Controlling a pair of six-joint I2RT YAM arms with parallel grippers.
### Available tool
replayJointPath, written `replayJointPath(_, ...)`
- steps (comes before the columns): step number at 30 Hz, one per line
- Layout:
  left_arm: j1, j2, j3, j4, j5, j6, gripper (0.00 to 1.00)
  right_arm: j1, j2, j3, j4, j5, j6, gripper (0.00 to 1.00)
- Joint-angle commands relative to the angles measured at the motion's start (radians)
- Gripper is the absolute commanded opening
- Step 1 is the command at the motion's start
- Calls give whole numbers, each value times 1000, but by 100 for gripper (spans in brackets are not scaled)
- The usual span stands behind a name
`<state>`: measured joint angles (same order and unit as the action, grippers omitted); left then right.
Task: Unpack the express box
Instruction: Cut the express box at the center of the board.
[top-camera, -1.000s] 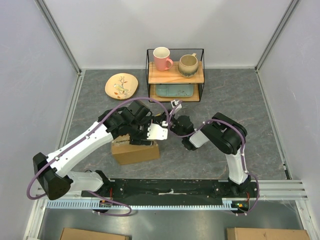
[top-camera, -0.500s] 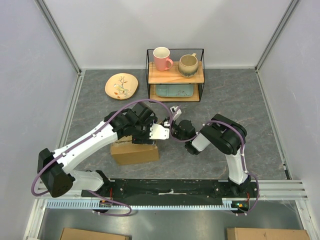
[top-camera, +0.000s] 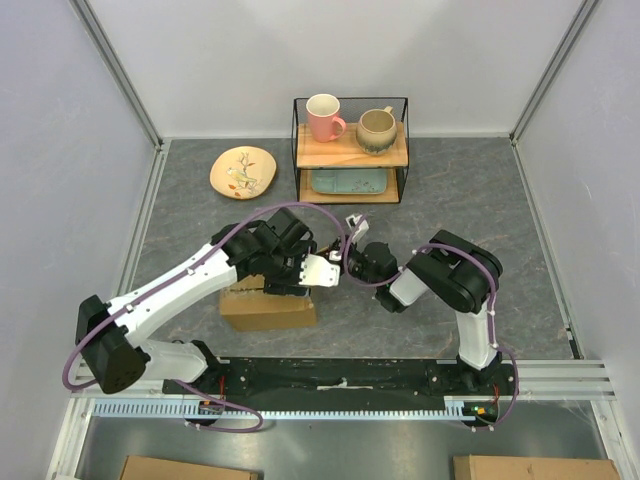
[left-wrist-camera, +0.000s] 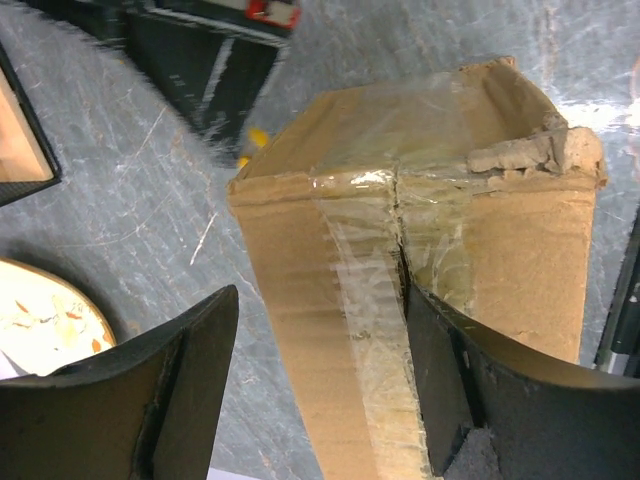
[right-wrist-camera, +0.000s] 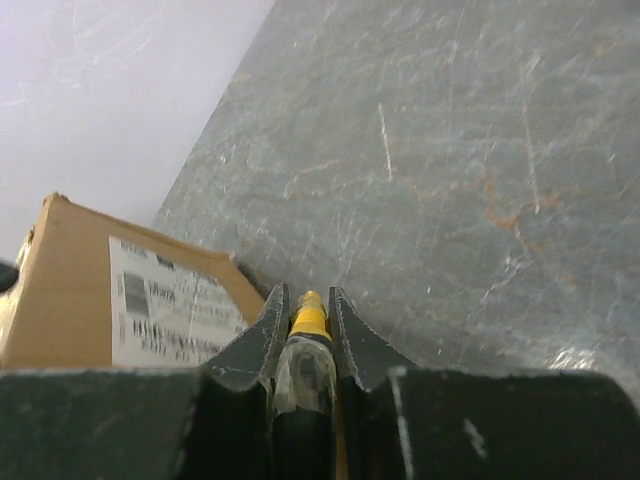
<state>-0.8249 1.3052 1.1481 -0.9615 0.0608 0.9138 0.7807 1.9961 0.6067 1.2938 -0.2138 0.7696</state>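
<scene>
The express box (top-camera: 266, 309) is a brown carton with clear tape along its top seam (left-wrist-camera: 375, 250), lying near the left arm's base. One side carries a white label (right-wrist-camera: 165, 300). My left gripper (top-camera: 300, 277) hovers over the box's far end, open. Its right finger (left-wrist-camera: 470, 380) lies along the taped seam, and its left finger (left-wrist-camera: 150, 390) hangs beside the box wall with bare table between. One far corner of the box (left-wrist-camera: 530, 150) is torn. My right gripper (top-camera: 350, 264) sits just right of the box, shut on a yellow-tipped tool (right-wrist-camera: 308, 318) that points at the table beside the box (right-wrist-camera: 70, 290).
A wire rack (top-camera: 350, 150) at the back holds a pink mug (top-camera: 323, 116), a beige mug (top-camera: 376, 129) and a teal tray (top-camera: 347, 181). A patterned plate (top-camera: 243, 171) lies to the rack's left. Plain cardboard boxes (top-camera: 170, 468) show partly below the arm bases.
Both wrists have drifted slightly toward the near side. The box has shifted a little toward the near left. Neither gripper's opening looks different.
</scene>
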Motion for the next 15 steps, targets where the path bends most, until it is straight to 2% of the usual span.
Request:
replayJointPath(1, -16, -40, -24, -69, 65, -9, 75, -26, -30, 77, 424, -4, -35, 0)
replayJointPath(8, -25, -35, -67, -2, 10, 2, 75, 9, -19, 120, 412, -13, -38, 0)
replayJointPath(15, -25, -64, -100, 118, -125, 2, 72, 74, -60, 1, 426, 10, -42, 0)
